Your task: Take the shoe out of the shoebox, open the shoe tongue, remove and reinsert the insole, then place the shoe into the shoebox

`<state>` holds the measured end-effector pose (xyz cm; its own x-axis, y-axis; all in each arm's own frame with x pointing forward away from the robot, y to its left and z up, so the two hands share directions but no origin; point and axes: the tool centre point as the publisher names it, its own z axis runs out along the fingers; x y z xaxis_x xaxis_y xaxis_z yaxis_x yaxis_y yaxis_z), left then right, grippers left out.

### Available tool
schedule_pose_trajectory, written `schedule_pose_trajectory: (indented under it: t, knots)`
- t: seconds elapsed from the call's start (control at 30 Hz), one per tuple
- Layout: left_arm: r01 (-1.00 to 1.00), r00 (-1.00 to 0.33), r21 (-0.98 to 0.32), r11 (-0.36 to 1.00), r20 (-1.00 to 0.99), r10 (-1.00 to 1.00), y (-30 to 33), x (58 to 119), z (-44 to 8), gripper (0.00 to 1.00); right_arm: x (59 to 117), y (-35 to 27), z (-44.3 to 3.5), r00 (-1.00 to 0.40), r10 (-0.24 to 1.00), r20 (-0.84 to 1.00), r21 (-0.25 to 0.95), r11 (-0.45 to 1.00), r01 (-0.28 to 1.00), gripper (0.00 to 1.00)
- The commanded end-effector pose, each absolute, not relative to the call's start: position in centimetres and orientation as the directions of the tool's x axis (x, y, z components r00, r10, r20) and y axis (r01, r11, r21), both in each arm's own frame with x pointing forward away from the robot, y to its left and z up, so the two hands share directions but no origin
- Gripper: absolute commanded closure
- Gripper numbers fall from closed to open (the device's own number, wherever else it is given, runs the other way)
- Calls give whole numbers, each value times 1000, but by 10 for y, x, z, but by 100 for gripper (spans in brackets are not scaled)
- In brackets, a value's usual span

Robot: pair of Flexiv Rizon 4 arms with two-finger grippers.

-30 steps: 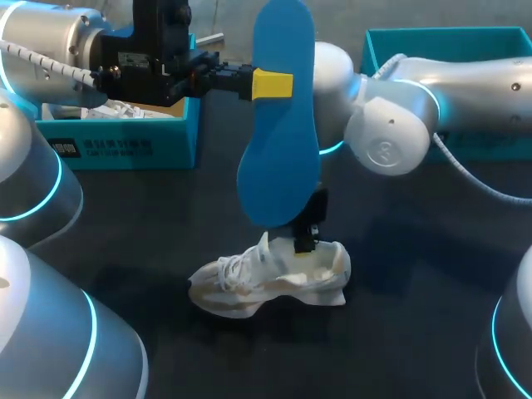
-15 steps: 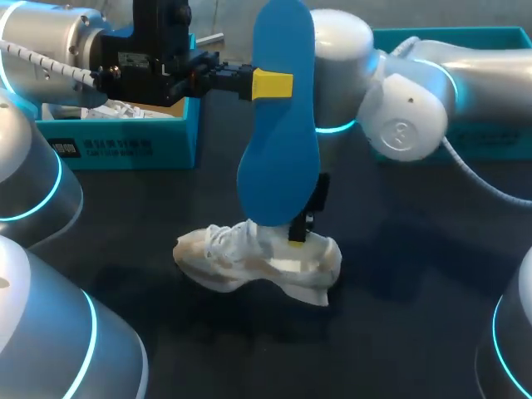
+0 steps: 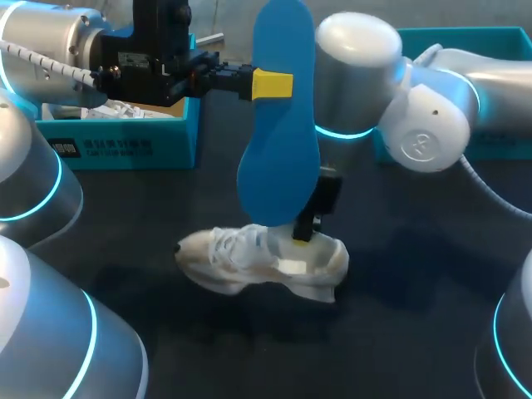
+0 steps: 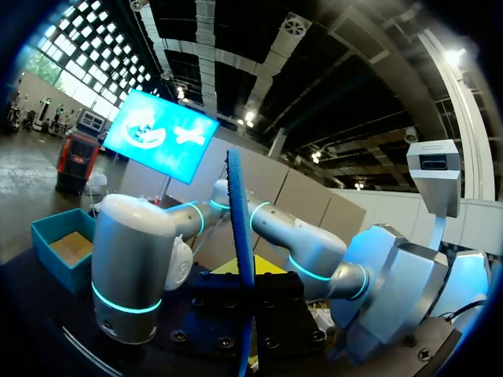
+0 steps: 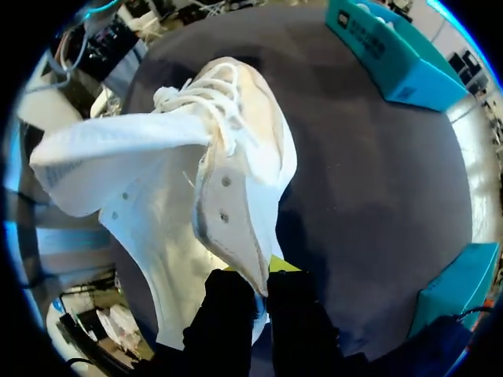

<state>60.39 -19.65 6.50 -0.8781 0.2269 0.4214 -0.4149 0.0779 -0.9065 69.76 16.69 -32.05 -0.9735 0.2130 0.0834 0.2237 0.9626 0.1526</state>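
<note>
Insole [image 3: 279,166] sits pinched in left tool [image 3: 276,84]; right tool [image 3: 304,236] pinches shoe [image 3: 249,263].

Dark table [image 3: 416,283], smooth plain top, lightly shadowed

White print [image 3: 100,148] along the shoebox [image 3: 170,137] side (two lines), too small to read

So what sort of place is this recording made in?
Most likely a two-arm robot workstation set up for shoe handling: a dark table carrying a teal shoebox, a white shoe gripped by the right gripper, and a blue insole held upright by the left gripper.
</note>
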Motion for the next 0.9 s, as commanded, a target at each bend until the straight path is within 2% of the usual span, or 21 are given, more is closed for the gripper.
schedule_pose_trajectory:
  t: [0.03, 0.07, 0.2, 0.23, 0.47, 0.9]
  knots:
    - [-415, -878, -906, 77, 421, 227, -197, 604, 65, 100, 692, 159, -316, -933, 350, 79, 212, 909, 359, 100]
    - [-415, -878, -906, 77, 421, 227, -197, 604, 65, 100, 692, 157, -313, -908, 412, 81, 222, 880, 419, 100]
    - [-415, -878, -906, 77, 421, 227, -197, 604, 65, 100, 683, 151, -304, -858, 502, 106, 270, 816, 511, 100]
    - [-415, -878, -906, 77, 421, 227, -197, 604, 65, 100, 680, 149, -302, -821, 558, 121, 284, 773, 567, 100]
    - [-415, -878, -906, 77, 421, 227, -197, 604, 65, 100, 666, 146, -287, -678, 715, 170, 357, 597, 718, 100]
    - [-415, -878, -906, 77, 421, 227, -197, 604, 65, 100, 666, 146, -287, -678, 715, 170, 357, 597, 718, 100]
